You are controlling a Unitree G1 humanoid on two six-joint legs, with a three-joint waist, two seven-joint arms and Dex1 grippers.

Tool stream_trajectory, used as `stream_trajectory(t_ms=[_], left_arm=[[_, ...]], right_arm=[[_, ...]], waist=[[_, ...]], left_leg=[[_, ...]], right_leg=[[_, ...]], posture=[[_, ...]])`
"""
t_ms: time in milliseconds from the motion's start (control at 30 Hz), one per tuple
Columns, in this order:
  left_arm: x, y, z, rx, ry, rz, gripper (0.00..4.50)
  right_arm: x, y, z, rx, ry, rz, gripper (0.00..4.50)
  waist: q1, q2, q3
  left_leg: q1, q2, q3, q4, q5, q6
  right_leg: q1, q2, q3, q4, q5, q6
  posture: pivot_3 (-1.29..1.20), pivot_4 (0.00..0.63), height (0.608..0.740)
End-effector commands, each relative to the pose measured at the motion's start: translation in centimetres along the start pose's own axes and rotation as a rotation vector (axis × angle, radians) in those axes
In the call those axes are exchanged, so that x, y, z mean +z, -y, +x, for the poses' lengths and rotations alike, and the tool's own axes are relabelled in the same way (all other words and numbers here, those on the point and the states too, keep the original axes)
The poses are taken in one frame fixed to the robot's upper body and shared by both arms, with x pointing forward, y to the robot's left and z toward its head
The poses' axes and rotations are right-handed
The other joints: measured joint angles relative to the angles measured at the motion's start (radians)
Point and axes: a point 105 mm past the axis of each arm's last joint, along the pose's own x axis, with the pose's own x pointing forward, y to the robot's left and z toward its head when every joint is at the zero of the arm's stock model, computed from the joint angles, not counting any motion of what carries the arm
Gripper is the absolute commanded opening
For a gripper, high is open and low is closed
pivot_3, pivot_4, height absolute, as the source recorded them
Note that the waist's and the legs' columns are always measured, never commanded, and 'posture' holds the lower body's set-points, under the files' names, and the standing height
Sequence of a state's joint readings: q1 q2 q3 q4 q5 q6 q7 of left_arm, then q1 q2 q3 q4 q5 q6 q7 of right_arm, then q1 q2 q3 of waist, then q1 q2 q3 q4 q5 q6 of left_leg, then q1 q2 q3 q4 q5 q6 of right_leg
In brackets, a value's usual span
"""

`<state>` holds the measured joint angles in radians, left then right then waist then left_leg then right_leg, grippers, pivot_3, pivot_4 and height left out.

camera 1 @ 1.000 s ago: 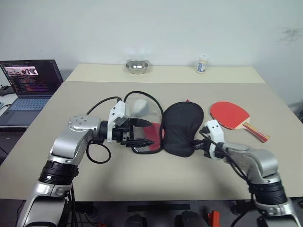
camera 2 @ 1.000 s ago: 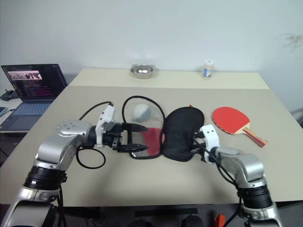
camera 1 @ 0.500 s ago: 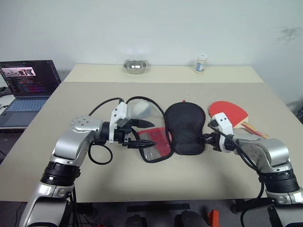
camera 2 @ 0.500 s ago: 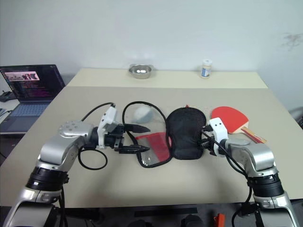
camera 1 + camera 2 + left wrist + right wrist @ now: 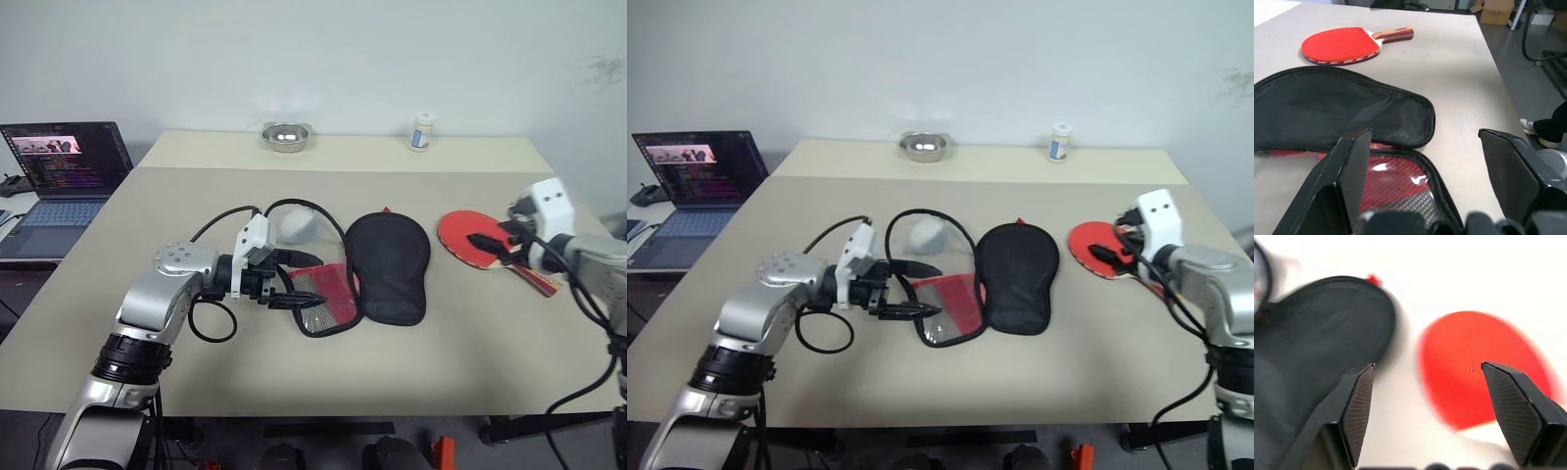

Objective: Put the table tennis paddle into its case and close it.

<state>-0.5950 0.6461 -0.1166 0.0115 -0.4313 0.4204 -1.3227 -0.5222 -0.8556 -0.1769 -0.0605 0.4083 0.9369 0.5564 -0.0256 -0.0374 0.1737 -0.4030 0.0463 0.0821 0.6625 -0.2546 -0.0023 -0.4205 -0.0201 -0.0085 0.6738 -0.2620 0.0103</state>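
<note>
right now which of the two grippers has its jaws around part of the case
The left gripper: its open black jaws straddle the red mesh flap of the unzipped black fabric case. The right gripper hangs over the red-rubber table tennis paddle, empty.

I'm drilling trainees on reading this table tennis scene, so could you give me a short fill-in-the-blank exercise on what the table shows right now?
1. The case lies unzipped with its black half beside its red and clear-mesh half; the paddle is ____ it.
2. The table tennis paddle rests on the table with its ____ rubber face up.
3. The right tool hovers open over the ____.
4. Beyond the left tool, a ____ stands open at a side table.

Missing words: outside; red; paddle; laptop
</note>
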Motion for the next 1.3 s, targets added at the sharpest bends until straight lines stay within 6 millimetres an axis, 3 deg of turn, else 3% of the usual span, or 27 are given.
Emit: stream_trajectory(t_ms=[33, 200, 333, 633, 900, 1133, 1233, 1300], left_arm=[[1.6, 0.1, 0.6, -0.027, 0.034, 0.057, 3.80], [2.4, 0.5, 1.8, -0.076, 0.058, 0.075, 3.80], [2.7, 0.5, 2.5, -0.096, 0.059, 0.086, 3.80], [2.9, 0.3, 1.9, -0.093, 0.038, 0.097, 3.80], [2.8, -0.1, 0.9, -0.065, 0.006, 0.104, 3.80], [3.0, -0.4, 0.6, -0.053, -0.002, 0.110, 3.80], [3.0, -0.5, 0.6, -0.053, -0.003, 0.113, 3.80], [3.0, -0.5, 0.7, -0.053, -0.002, 0.114, 3.80]], right_arm=[[-1.5, 3.5, -0.8, -0.059, -0.008, -0.011, 3.78], [-4.2, 5.7, -0.5, -0.009, -0.081, 0.016, 3.78], [-5.8, 7.0, 1.0, -0.013, -0.151, -0.038, 3.78], [-8.5, 6.8, 3.9, -0.006, -0.236, -0.029, 3.78], [-8.6, 5.8, 5.6, -0.022, -0.209, 0.030, 3.78], [-7.5, 5.0, 6.6, -0.010, -0.156, 0.041, 3.78], [-7.5, 5.0, 6.7, -0.015, -0.161, 0.048, 3.23], [-7.6, 4.9, 6.8, -0.016, -0.169, 0.056, 2.60]], waist=[[-0.001, 0.000, 0.000], [-0.004, 0.000, 0.000], [-0.014, 0.001, 0.001], [-0.014, 0.002, 0.001], [-0.024, 0.002, 0.001], [-0.035, 0.002, 0.001], [-0.035, 0.002, 0.001], [-0.034, 0.002, 0.001]], left_leg=[[0.000, 0.000, 0.000, 0.000, 0.000, 0.000], [0.001, 0.000, 0.001, 0.000, 0.000, 0.000], [0.003, 0.000, 0.003, 0.000, 0.000, 0.000], [0.003, 0.000, 0.002, 0.000, 0.001, -0.001], [0.004, 0.001, 0.003, 0.001, 0.003, -0.004], [0.007, 0.001, 0.003, 0.001, 0.005, -0.005], [0.007, 0.002, 0.003, 0.000, 0.006, -0.005], [0.006, 0.002, 0.003, 0.000, 0.006, -0.005]], right_leg=[[0.000, 0.000, 0.000, 0.000, 0.000, 0.000], [0.000, 0.001, 0.001, 0.001, 0.000, 0.000], [0.000, 0.002, 0.003, 0.002, 0.000, 0.000], [0.000, 0.001, 0.003, 0.004, 0.000, -0.001], [0.001, 0.001, 0.004, 0.005, 0.000, -0.001], [0.001, 0.001, 0.006, 0.007, 0.002, -0.001], [0.001, 0.001, 0.006, 0.007, 0.002, -0.002], [0.000, 0.001, 0.006, 0.007, 0.002, -0.002]], posture=[[0.00, 0.150, 0.740], [0.00, 0.150, 0.740], [0.00, 0.150, 0.740], [0.00, 0.150, 0.740], [0.00, 0.150, 0.740], [0.00, 0.150, 0.740], [0.00, 0.150, 0.740], [0.00, 0.150, 0.740]])
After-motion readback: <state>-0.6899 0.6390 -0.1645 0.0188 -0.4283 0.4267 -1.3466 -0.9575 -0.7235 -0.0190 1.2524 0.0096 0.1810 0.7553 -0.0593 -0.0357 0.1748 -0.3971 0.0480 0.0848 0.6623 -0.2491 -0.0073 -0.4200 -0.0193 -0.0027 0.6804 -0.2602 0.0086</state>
